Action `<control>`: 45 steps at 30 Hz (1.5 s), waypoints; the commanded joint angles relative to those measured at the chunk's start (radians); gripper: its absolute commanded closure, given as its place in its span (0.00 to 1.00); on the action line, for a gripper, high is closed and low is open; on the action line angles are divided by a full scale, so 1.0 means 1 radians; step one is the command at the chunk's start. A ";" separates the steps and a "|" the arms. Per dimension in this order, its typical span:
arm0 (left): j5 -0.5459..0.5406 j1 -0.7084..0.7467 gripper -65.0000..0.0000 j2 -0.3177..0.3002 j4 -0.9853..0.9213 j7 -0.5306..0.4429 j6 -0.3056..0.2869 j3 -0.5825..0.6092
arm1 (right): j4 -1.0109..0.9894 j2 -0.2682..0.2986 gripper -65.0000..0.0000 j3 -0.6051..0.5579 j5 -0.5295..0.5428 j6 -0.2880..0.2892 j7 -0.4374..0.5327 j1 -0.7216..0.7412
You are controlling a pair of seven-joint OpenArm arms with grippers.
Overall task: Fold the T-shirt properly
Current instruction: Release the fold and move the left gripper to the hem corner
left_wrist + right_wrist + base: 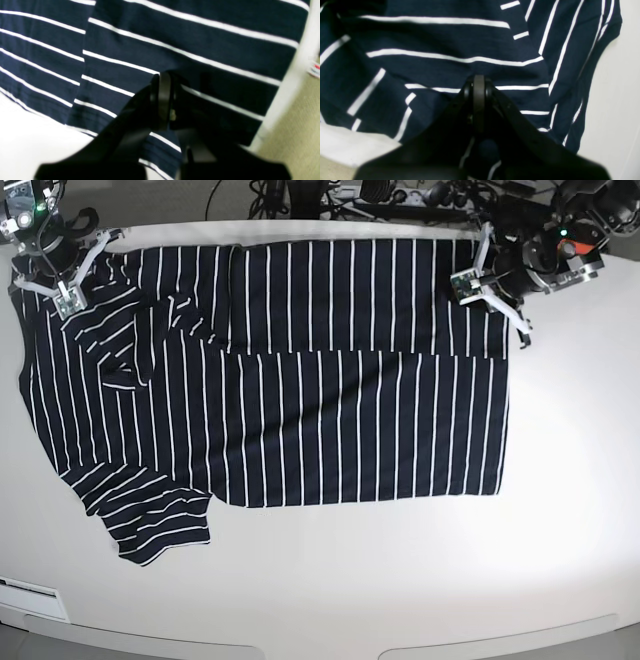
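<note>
The striped T-shirt [300, 380] lies flat on the white table [400, 580], its far edge folded over. The left gripper [165, 77] and right gripper [478, 80] are both shut above the folded cloth, holding none of it. If either lets slip, the fold could flop crooked.

Black end effector [479, 85], white brackets, green indicator lights, black cabling
</note>
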 commanded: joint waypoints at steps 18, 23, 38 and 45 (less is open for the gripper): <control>0.048 0.018 1.00 -0.093 0.026 0.033 -0.006 0.003 | -0.013 -0.003 1.00 0.021 -0.060 -0.093 -0.091 -0.150; 0.087 0.016 0.97 -0.093 0.069 0.032 0.138 0.003 | 0.029 -0.003 0.85 0.021 -0.162 -0.151 -0.058 -0.149; 0.249 -0.022 0.75 -0.083 0.092 0.026 0.621 0.002 | 0.229 0.000 0.50 0.021 -0.444 -0.344 0.035 -0.149; -0.056 -0.224 0.62 0.109 -0.071 -0.002 0.593 -0.264 | 0.237 0.002 0.49 0.021 -0.478 -0.395 0.035 -0.150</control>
